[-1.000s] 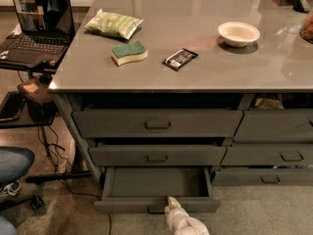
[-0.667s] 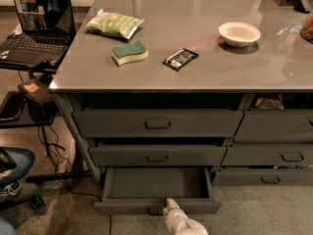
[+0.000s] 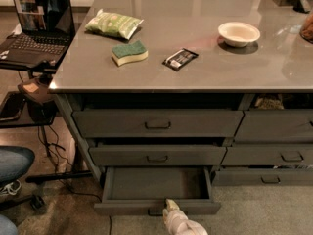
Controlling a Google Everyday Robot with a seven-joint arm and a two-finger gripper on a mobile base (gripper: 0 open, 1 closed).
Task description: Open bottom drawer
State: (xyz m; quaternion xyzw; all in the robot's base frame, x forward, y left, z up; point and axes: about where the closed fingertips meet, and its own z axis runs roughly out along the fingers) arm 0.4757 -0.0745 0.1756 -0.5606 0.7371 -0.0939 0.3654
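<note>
Where the bottom drawer's point(image 3: 157, 182) slim front reaches the lower edge of the view, the gripper point(image 3: 169, 207), pale and white, sits right at the middle of that front, against the small loop handle point(image 3: 155, 212). It covers part of the handle, and I cannot tell whether it is clamped on it or loose. The bottom drawer itself stands drawn well out from its stack, its bare dark grey floor showing.

Above it, the middle drawer point(image 3: 157, 155) and the taller top drawer point(image 3: 157, 124) both sit in, each with a handle at centre. To the right, the neighbouring stack point(image 3: 292, 155) shows three more grey fronts.

On the grey counter point(image 3: 195, 13) above, a green and yellow sponge point(image 3: 129, 52) lies near the front left corner. A green bag point(image 3: 113, 23) lies behind it, close to the left edge. A dark packet point(image 3: 180, 58) lies just right of the sponge, apart from it, toward the front edge. A white bowl point(image 3: 238, 33) stands further right and back.

Off the left edge of the counter, an open laptop point(image 3: 36, 26) rests on a low side stand, with dark cables point(image 3: 51, 148) trailing on the floor beneath.
</note>
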